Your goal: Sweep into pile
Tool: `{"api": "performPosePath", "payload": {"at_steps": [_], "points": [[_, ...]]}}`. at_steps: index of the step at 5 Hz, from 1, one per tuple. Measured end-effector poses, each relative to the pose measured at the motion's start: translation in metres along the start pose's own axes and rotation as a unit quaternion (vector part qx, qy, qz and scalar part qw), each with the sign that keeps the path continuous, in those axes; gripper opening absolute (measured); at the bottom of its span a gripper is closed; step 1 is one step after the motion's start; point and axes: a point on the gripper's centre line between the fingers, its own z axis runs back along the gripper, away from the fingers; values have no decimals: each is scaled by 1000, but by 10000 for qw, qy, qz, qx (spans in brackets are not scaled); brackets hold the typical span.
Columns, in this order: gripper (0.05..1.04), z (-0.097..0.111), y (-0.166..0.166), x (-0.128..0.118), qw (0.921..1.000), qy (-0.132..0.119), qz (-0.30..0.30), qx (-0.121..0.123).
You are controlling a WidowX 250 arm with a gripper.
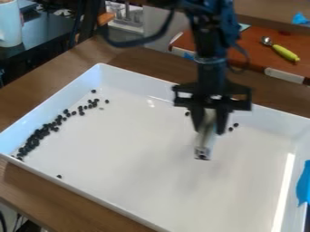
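brown wooden table (36,195) runs under a white tray (139,87), whose right end is cut off. over the tray, the blurred gripper (209,129) has its fingers closed around a pale implement (204,145), its shape hard to make out, possibly a small brush. dark pellets (41,133) trail well apart, left of the gripper in view; a few lie near it.

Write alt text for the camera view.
Black robot claw gripping a pale tool over a white tray. Small dark beans lie mostly in a loose band along the tray's picture-left side, with a few strays elsewhere.
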Motion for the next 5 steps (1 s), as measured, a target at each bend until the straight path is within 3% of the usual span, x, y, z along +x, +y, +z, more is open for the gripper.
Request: {"api": "performPosePath", "payload": {"at_steps": [1, 5], "points": [[382, -16, -12, -1, 9999, 20, -112, -35], [382, -29, -42, 8, 9996, -138, -227, -70]]}}
